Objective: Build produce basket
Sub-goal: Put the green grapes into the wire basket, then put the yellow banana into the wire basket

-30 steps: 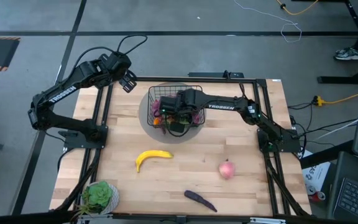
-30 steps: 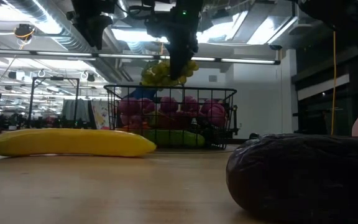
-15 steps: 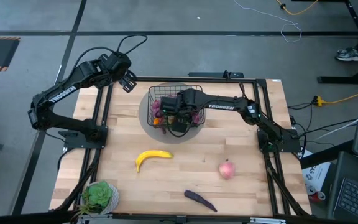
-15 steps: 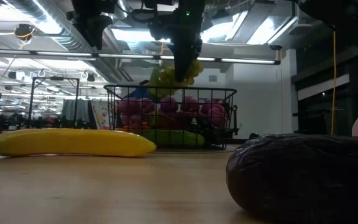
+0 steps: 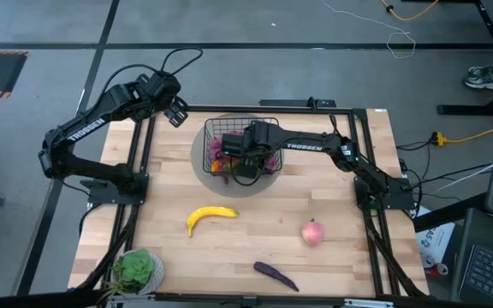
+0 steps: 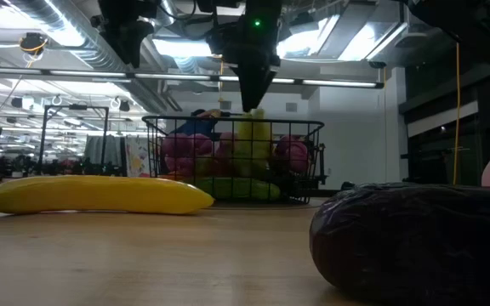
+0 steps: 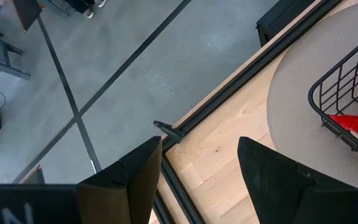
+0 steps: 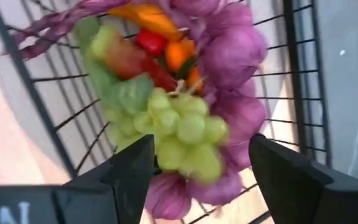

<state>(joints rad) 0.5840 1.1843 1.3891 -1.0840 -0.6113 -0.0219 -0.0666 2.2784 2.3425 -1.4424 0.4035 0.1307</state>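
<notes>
The black wire basket (image 5: pixel 268 122) stands on a round grey disc at the table's far middle and holds purple grapes, a chili, orange pieces and a cucumber. A green grape bunch (image 8: pixel 179 134) lies on top of them, and also shows in the low view (image 6: pixel 252 144). My right gripper (image 8: pixel 201 142) hangs open just above the bunch, pointing down into the basket (image 6: pixel 253 98). My left gripper (image 7: pixel 199 146) is open and empty, raised over the table's far left corner (image 5: pixel 175 111). A banana (image 5: pixel 210 217), a peach (image 5: pixel 312 233) and an eggplant (image 5: pixel 276 275) lie on the table.
A potted green plant (image 5: pixel 137 269) stands at the near left corner. The grey disc (image 7: pixel 316 62) reaches a little past the basket's sides. Bare wood lies between the basket and the banana, and along the table's right side.
My right gripper has let go of the green grape bunch. The bunch hung from its fingers above the basket rim a second ago. It has fallen and now lies inside the basket on the other produce.
</notes>
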